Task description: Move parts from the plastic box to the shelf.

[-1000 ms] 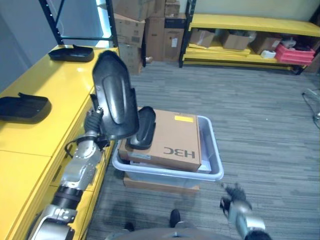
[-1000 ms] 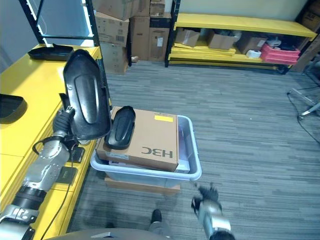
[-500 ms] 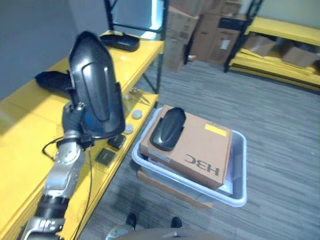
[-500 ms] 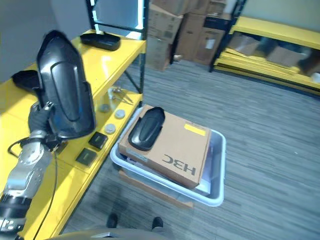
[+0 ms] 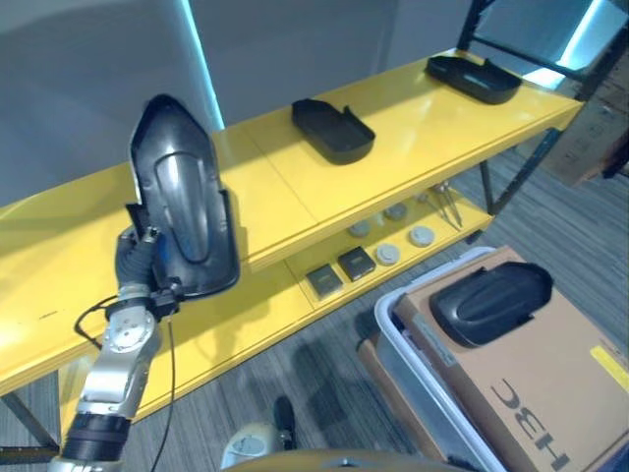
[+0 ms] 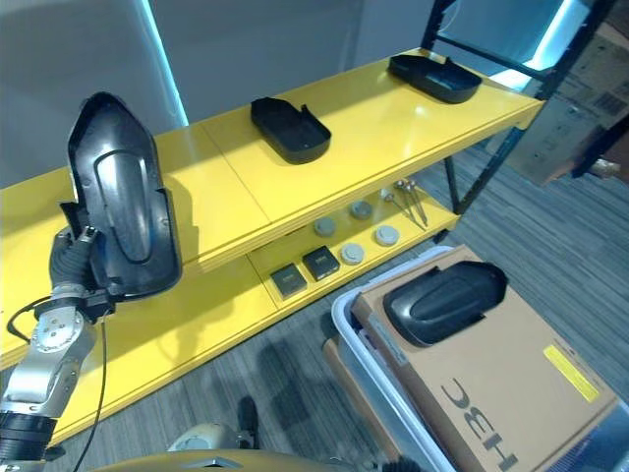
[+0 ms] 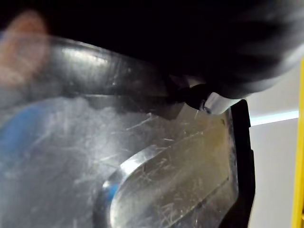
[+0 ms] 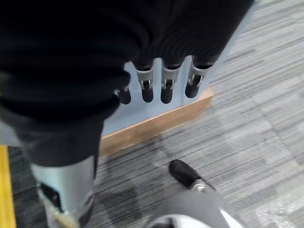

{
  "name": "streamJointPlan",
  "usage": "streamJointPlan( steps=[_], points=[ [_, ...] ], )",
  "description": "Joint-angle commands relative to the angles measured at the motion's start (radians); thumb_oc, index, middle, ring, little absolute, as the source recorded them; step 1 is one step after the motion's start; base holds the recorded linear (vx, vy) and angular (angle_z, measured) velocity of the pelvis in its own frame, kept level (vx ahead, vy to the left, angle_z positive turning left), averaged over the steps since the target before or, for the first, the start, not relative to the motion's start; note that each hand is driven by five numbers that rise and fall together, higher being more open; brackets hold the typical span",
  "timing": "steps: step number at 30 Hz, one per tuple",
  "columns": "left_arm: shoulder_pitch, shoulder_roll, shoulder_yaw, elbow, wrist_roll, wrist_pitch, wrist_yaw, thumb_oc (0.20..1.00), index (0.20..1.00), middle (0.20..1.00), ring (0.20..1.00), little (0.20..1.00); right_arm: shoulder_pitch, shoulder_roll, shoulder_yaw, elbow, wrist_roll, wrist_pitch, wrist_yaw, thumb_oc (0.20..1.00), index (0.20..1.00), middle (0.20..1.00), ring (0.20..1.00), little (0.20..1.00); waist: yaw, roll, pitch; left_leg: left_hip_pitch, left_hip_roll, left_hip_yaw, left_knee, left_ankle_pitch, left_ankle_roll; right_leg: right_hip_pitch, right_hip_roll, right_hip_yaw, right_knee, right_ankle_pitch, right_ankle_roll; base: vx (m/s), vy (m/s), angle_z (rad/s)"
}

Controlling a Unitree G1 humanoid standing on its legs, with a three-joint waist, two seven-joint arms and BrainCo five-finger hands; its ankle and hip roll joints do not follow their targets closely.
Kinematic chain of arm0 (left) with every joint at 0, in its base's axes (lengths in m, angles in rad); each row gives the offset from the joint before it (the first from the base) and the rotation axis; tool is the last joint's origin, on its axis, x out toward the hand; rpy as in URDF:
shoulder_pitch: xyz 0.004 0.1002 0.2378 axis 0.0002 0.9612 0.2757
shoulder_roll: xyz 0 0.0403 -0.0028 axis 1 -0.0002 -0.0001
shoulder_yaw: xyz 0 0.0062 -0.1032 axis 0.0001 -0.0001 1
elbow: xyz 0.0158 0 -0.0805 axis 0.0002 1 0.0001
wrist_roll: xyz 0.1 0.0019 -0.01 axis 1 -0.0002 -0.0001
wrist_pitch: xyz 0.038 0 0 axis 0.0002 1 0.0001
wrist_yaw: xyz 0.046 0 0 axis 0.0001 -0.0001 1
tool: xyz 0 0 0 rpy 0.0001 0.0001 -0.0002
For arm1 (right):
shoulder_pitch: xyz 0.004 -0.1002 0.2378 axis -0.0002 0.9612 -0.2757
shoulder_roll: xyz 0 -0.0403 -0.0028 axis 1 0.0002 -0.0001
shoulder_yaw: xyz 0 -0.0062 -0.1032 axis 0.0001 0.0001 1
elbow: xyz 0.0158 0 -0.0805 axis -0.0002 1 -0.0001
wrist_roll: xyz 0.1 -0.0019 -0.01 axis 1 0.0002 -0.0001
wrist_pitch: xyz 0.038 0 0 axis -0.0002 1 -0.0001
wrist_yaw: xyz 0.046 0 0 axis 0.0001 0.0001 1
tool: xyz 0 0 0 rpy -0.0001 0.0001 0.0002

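Left hand carries a black part upright in front of the yellow shelf.

At 9 o'clock the left hand (image 5: 145,258) is clenched on the lower edge of a long black part (image 5: 180,210), its long axis running 12 to 6, hollow side towards the camera. The yellow shelf (image 5: 285,192) lies directly behind and beyond it, towards 12 and 1 o'clock, so this hand is the nearer one for setting it down, I judge. Two black parts already lie on the shelf top, one (image 5: 333,129) at 12 o'clock and one (image 5: 473,78) at 2. At 4 o'clock another black part (image 5: 488,302) rests on a cardboard box (image 5: 536,379) inside the plastic box (image 5: 428,390), which is cut off by the frame edge. The left fingers are mostly hidden behind the part. In its wrist view the right hand (image 8: 154,80) hangs relaxed, holding nothing.
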Motion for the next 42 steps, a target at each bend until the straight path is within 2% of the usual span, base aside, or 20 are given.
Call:
streamJointPlan(
  steps=[1, 3, 4, 5, 6, 7, 10, 11, 12, 13, 14, 15, 21, 23, 24, 27, 28, 31, 33, 42],
  points=[
    [-0.056, 0.044, 0.088, -0.057, 0.058, -0.128, -0.018, 0.2, 0.2, 0.2, 0.2, 0.2, 0.004, 0.025, 0.026, -0.012, 0.032, 0.007, -0.018, 1.0, 1.0, 1.0, 1.0, 1.0, 0.017, -0.012, -0.012, -0.066, -0.035, -0.077, 0.046, -0.037, -0.013, -0.016, 0.058, 0.007, 0.118, -0.011, -0.015, 0.29, 0.156, 0.33],
    [-0.063, 0.056, 0.091, -0.056, 0.053, -0.121, -0.029, 0.2, 0.2, 0.2, 0.2, 0.2, 0.004, 0.033, 0.023, -0.033, 0.06, 0.014, -0.028, 1.0, 1.0, 1.0, 1.0, 1.0, 0.015, -0.011, -0.013, -0.048, -0.052, -0.082, 0.044, -0.051, 0.014, -0.039, 0.022, 0.019, 0.248, 0.02, 0.013, 0.18, 0.176, 0.3],
    [-0.089, 0.061, 0.076, -0.044, 0.056, -0.116, -0.023, 0.2, 0.2, 0.2, 0.2, 0.2, 0.006, 0.039, 0.015, -0.053, 0.086, 0.024, -0.04, 1.0, 1.0, 1.0, 1.0, 1.0, -0.002, -0.002, -0.008, -0.025, -0.069, -0.092, 0.044, -0.068, 0.042, -0.106, -0.028, 0.054, 0.452, 0.096, 0.042, 0.16, 0.209, 0.45],
    [-0.095, 0.061, 0.072, -0.042, 0.057, -0.114, -0.019, 0.2, 0.2, 0.2, 0.2, 0.2, 0.006, 0.039, 0.013, -0.056, 0.089, 0.027, -0.041, 1.0, 1.0, 1.0, 1.0, 1.0, -0.004, -0.001, -0.007, -0.022, -0.075, -0.093, 0.044, -0.071, 0.048, -0.124, -0.04, 0.066, 0.494, 0.105, 0.048, 0.16, 0.225, 0.54],
    [-0.107, 0.064, 0.061, -0.035, 0.057, -0.112, -0.011, 0.2, 0.2, 0.2, 0.2, 0.2, 0.005, 0.039, 0.008, -0.056, 0.099, 0.027, -0.043, 1.0, 1.0, 1.0, 1.0, 1.0, -0.014, 0.004, -0.003, -0.011, -0.08, -0.099, 0.042, -0.078, 0.059, -0.162, -0.05, 0.098, 0.578, 0.123, 0.053, 0.06, 0.106, 0.49],
    [-0.14, 0.072, 0.032, -0.009, 0.059, -0.109, 0.014, 0.2, 0.2, 0.2, 0.2, 0.2, 0.0, 0.035, -0.003, -0.042, 0.091, 0.019, -0.035, 1.0, 1.0, 1.0, 1.0, 1.0, -0.049, 0.032, 0.014, 0.017, -0.066, -0.115, 0.036, -0.072, 0.073, -0.264, -0.037, 0.149, 0.668, 0.168, 0.021, 0.09, 0.049, 0.44],
    [-0.184, 0.078, -0.005, 0.019, 0.047, -0.103, 0.036, 0.2, 0.2, 0.2, 0.2, 0.2, -0.001, 0.031, -0.008, -0.009, 0.085, -0.002, -0.026, 1.0, 1.0, 1.0, 1.0, 1.0, -0.092, 0.045, 0.03, 0.067, -0.055, -0.174, 0.019, -0.08, 0.064, -0.33, -0.025, 0.218, 0.588, 0.201, 0.002, 0.14, -0.151, 0.57],
    [-0.209, 0.074, -0.025, 0.024, 0.052, -0.096, 0.041, 0.2, 0.2, 0.2, 0.2, 0.2, -0.005, 0.029, -0.019, 0.022, 0.09, -0.023, -0.02, 1.0, 1.0, 1.0, 1.0, 1.0, -0.11, 0.026, 0.035, 0.08, -0.052, -0.213, 0.015, -0.087, 0.051, -0.32, -0.027, 0.257, 0.405, 0.223, 0.004, 0.18, -0.289, 0.52],
    [-0.21, 0.074, -0.025, 0.024, 0.052, -0.096, 0.041, 0.2, 0.2, 0.2, 0.2, 0.2, -0.006, 0.029, -0.019, 0.022, 0.09, -0.024, -0.02, 1.0, 1.0, 1.0, 1.0, 1.0, -0.11, 0.029, 0.034, 0.078, -0.048, -0.214, 0.015, -0.085, 0.05, -0.316, -0.022, 0.253, 0.394, 0.231, 0.003, 0.19, -0.393, 0.41],
    [-0.229, 0.066, -0.043, 0.023, 0.059, -0.088, 0.043, 0.2, 0.2, 0.2, 0.2, 0.2, -0.009, 0.032, -0.033, 0.045, 0.093, -0.037, -0.02, 1.0, 1.0, 1.0, 1.0, 1.0, -0.129, 0.007, 0.038, 0.088, -0.051, -0.252, 0.017, -0.095, 0.039, -0.304, -0.015, 0.299, 0.223, 0.248, 0.013, 0.22, -0.423, 0.75],
    [-0.241, 0.06, -0.06, 0.019, 0.06, -0.083, 0.047, 0.2, 0.2, 0.2, 0.2, 0.2, -0.008, 0.037, -0.05, 0.065, 0.092, -0.046, -0.023, 1.0, 1.0, 1.0, 1.0, 1.0, -0.15, -0.019, 0.036, 0.103, -0.05, -0.289, 0.02, -0.119, 0.031, -0.306, -0.009, 0.367, 0.09, 0.309, 0.038, 0.3, -0.532, 0.77],
    [-0.241, 0.055, -0.057, 0.01, 0.059, -0.07, 0.046, 0.2, 0.2, 0.2, 0.2, 0.2, -0.004, 0.037, -0.053, 0.065, 0.084, -0.041, -0.021, 1.0, 1.0, 1.0, 1.0, 1.0, -0.156, -0.024, 0.035, 0.112, -0.033, -0.295, 0.018, -0.125, 0.024, -0.289, 0.003, 0.38, 0.047, 0.29, 0.047, 0.24, -0.379, 0.85],
    [-0.21, 0.016, -0.061, -0.023, 0.068, -0.011, 0.055, 0.2, 0.2, 0.2, 0.2, 0.2, 0.006, 0.008, -0.045, 0.046, 0.074, -0.017, -0.01, 1.0, 1.0, 1.0, 1.0, 1.0, -0.155, -0.055, -0.001, 0.113, 0.05, -0.276, 0.009, -0.092, -0.031, -0.18, 0.052, 0.363, -0.052, 0.235, 0.035, 0.13, -0.257, 0.62],
    [-0.207, 0.002, -0.063, -0.04, 0.077, 0.038, 0.063, 0.2, 0.2, 0.2, 0.2, 0.2, 0.009, -0.001, -0.046, 0.034, 0.081, -0.002, -0.018, 1.0, 1.0, 1.0, 1.0, 1.0, -0.152, -0.064, -0.012, 0.099, 0.08, -0.253, 0.018, -0.077, -0.05, -0.148, 0.064, 0.34, -0.079, 0.221, 0.02, 0.09, -0.18, 0.21],
    [-0.215, -0.005, -0.069, -0.041, 0.078, 0.105, 0.064, 0.2, 0.2, 0.2, 0.2, 0.2, 0.01, -0.009, -0.049, 0.028, 0.107, 0.006, -0.029, 1.0, 1.0, 1.0, 1.0, 1.0, -0.155, -0.067, -0.02, 0.088, 0.1, -0.234, 0.029, -0.066, -0.063, -0.134, 0.072, 0.321, -0.091, 0.213, 0.009, 0.08, -0.167, 0.28],
    [-0.251, -0.009, -0.096, -0.004, 0.114, 0.187, 0.058, 0.2, 0.2, 0.2, 0.2, 0.2, 0.022, -0.015, -0.06, 0.007, 0.104, 0.02, -0.029, 1.0, 1.0, 1.0, 1.0, 1.0, -0.172, -0.067, -0.031, 0.076, 0.124, -0.169, 0.042, -0.054, -0.074, -0.123, 0.073, 0.28, -0.098, 0.203, 0.002, 0.04, -0.12, 0.32],
    [-0.284, -0.002, -0.121, 0.03, 0.118, 0.244, 0.048, 0.2, 0.2, 0.2, 0.2, 0.2, 0.027, -0.016, -0.063, -0.004, 0.113, 0.025, -0.034, 1.0, 1.0, 1.0, 1.0, 1.0, -0.188, -0.061, -0.036, 0.078, 0.137, -0.132, 0.037, -0.048, -0.078, -0.122, 0.072, 0.262, -0.095, 0.197, 0.0, 0.02, -0.067, 0.42],
    [-0.317, 0.013, -0.147, 0.071, 0.125, 0.28, 0.053, 0.2, 0.2, 0.2, 0.2, 0.2, 0.026, -0.019, -0.06, -0.009, 0.131, 0.029, -0.035, 1.0, 1.0, 1.0, 1.0, 1.0, -0.199, -0.055, -0.04, 0.088, 0.138, -0.12, 0.025, -0.046, -0.077, -0.121, 0.073, 0.26, -0.094, 0.193, 0.0, 0.03, -0.02, 0.43],
    [-0.374, 0.04, -0.187, 0.166, 0.139, 0.346, 0.084, 0.2, 0.2, 0.2, 0.2, 0.2, 0.015, -0.02, -0.049, -0.005, 0.13, 0.042, -0.021, 1.0, 1.0, 1.0, 1.0, 1.0, -0.222, -0.036, -0.049, 0.109, 0.133, -0.115, 0.002, -0.045, -0.073, -0.122, 0.077, 0.279, -0.092, 0.186, -0.001, 0.06, 0.028, -0.2],
    [-0.499, 0.079, -0.227, 0.483, 0.129, 0.392, 0.168, 0.2, 0.2, 0.2, 0.2, 0.2, 0.023, -0.011, 0.012, -0.007, 0.054, 0.031, 0.009, 1.0, 1.0, 1.0, 1.0, 1.0, -0.27, -0.013, -0.059, 0.137, 0.13, -0.081, -0.014, -0.046, -0.07, -0.118, 0.077, 0.317, -0.09, 0.182, 0.006, 0.03, 0.03, -0.15]
  ],
)
